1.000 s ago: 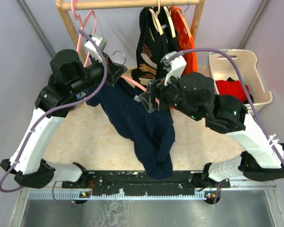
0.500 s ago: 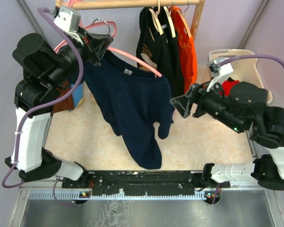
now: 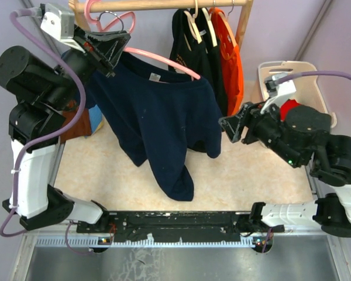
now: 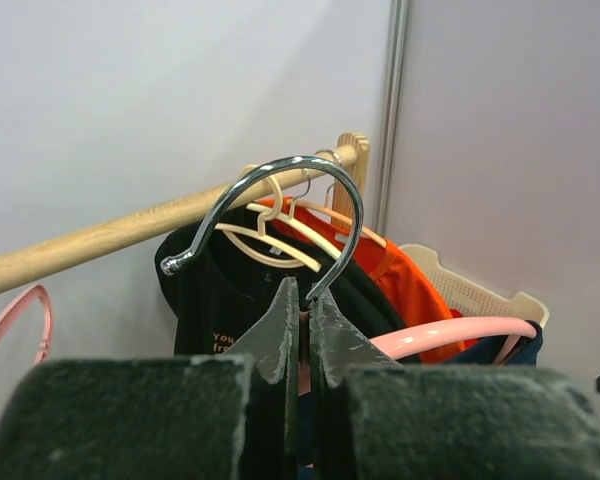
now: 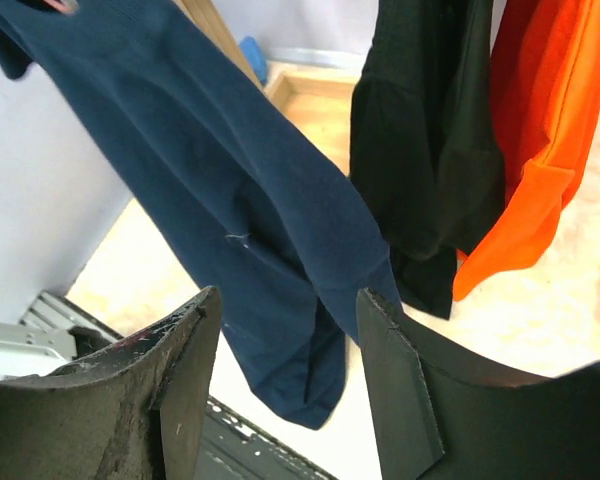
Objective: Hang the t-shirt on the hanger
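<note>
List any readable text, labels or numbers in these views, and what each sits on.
"You", with "fr..." below it: tan print on the black shirt in the left wrist view; the rest is hidden behind the left fingers.
White neck label on the t-shirt: too small to read.
Tan print on the black shirt in the top view: too blurred to read.
Nothing else legible.

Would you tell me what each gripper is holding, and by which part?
The left gripper clamps the hanger at the base of its metal hook, with the t-shirt hanging from it; the right gripper is open and empty.
</note>
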Robot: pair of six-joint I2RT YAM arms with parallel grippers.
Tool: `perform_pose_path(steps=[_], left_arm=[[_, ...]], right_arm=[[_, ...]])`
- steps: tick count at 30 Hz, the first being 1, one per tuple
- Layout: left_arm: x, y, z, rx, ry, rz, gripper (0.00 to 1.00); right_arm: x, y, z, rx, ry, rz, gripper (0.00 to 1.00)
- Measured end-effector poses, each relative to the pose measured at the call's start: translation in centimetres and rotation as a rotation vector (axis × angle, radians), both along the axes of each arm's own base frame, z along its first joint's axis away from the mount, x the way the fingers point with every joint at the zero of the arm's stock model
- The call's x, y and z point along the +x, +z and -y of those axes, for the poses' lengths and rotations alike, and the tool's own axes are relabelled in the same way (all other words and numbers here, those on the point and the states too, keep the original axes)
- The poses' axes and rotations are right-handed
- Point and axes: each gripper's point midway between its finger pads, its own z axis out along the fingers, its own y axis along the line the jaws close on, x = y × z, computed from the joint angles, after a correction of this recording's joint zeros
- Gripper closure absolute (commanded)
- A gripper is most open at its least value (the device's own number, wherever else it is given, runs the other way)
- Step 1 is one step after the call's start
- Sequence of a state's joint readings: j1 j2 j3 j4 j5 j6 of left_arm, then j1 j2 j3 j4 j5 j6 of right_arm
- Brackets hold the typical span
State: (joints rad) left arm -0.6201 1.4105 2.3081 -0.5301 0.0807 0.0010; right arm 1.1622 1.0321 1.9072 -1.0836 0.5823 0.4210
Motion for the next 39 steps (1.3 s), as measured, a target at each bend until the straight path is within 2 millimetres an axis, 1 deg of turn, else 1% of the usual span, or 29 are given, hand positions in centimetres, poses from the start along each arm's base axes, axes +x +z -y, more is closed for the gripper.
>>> perform_pose_path(steps=[4, 6, 8, 13, 16, 19, 24, 32, 35, 39], left_arm=[[-1.1, 1.0, -0.5, -0.033, -0.017, 0.021, 1.0], [-1.6, 1.5, -0.6, -0.047, -0.025, 0.031, 1.0], [-2.0, 1.9, -0.8, -0.061, -0.032, 0.041, 1.0], [-2.3, 1.8, -0.8, -0.074, -0.045, 0.035, 1.0], [-2.1, 1.3, -0.7, -0.069, -0.046, 0.024, 1.0], [-1.9, 0.7, -0.5, -0.06, -0.045, 0.01, 1.0], [-1.7, -0.4, -0.3, -0.053, -0.048, -0.013, 1.0], [-2.0, -0.5, -0.5, -0.067, -0.051, -0.013, 1.0], [-2.0, -0.9, -0.6, -0.068, -0.048, -0.02, 1.0], [-1.8, -2.2, -0.7, -0.068, -0.038, -0.046, 1.0]], right_arm=[[0.7, -1.8, -1.1, -0.059, -0.012, -0.021, 0.44], [1.0, -2.2, -1.7, -0.079, -0.015, -0.024, 0.45], [1.4, -2.4, -2.5, -0.09, -0.016, -0.023, 0.48], [2.1, -2.6, -3.4, -0.118, -0.021, -0.015, 0.76], [2.3, -2.5, -3.3, -0.118, -0.033, -0.009, 0.89], [2.3, -2.4, -3.1, -0.119, -0.041, -0.004, 0.99], [2.3, -2.2, -2.8, -0.121, -0.046, 0.005, 1.0], [2.3, -1.7, -2.6, -0.116, -0.043, 0.019, 1.0], [2.2, -1.1, -2.3, -0.103, -0.042, 0.031, 1.0], [2.0, 0.2, -1.8, -0.071, -0.037, 0.056, 1.0]])
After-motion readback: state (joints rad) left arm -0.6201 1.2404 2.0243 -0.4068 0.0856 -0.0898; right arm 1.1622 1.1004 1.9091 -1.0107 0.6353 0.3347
